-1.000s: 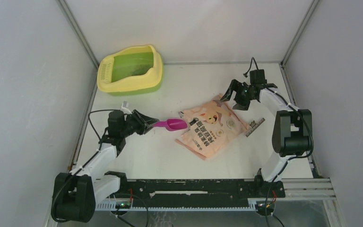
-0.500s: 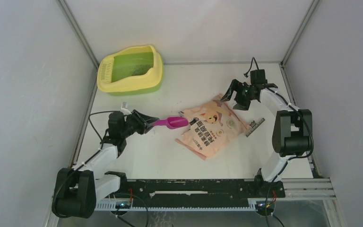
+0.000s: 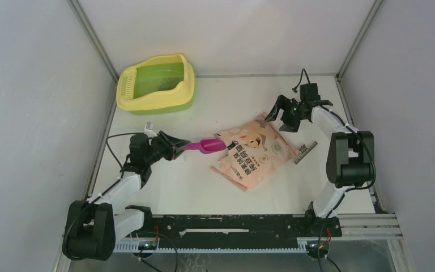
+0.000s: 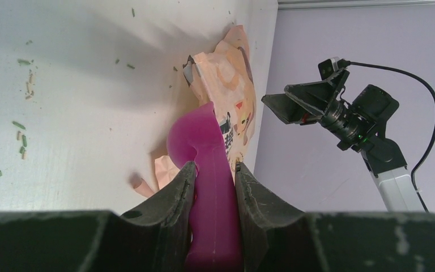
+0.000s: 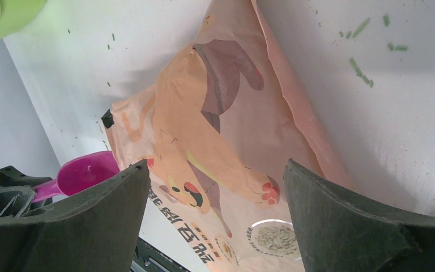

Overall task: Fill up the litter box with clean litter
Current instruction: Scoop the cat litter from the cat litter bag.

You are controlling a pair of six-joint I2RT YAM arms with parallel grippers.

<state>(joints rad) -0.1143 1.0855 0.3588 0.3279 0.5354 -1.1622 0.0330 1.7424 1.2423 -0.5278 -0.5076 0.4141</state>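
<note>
Yellow litter box (image 3: pixel 156 100) lies well beyond left end effector (image 3: pixel 180 148) clamping scoop (image 3: pixel 208 148).

The magenta scoop (image 3: pixel 210 148) points at the flat pink-orange bag (image 3: pixel 255 152)

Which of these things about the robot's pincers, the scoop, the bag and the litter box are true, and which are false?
1. The left pincer grips the pink scoop by its handle. True.
2. The right pincer is squeezing the bag. False: it is wide open above the bag, gripping nothing.
3. The bag lies flat on the table. True.
4. The litter box stands in the near right corner. False: it stands in the far left corner.
</note>
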